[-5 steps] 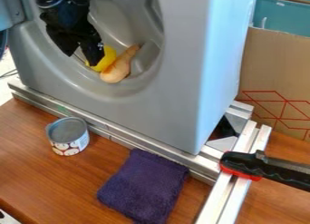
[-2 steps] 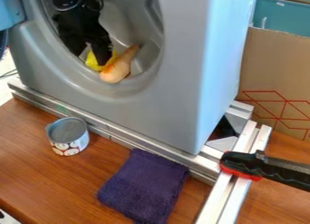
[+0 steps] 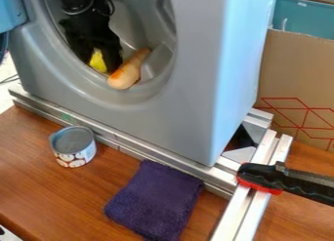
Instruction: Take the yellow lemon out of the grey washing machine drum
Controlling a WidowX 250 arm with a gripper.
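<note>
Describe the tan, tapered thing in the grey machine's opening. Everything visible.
The tan thing is drumstick-shaped: a thick, rounded end low at the left, narrowing toward the upper right. Pale tan with an orange tint, strongest near the thick end; the surface looks smooth, perhaps plastic. It lies whole and slanted inside the opening of the grey machine, thick end by the lower lip. The black hand is just left of it; contact can't be told.

No text is legible (can's label (image 3: 75,156) included).
</note>
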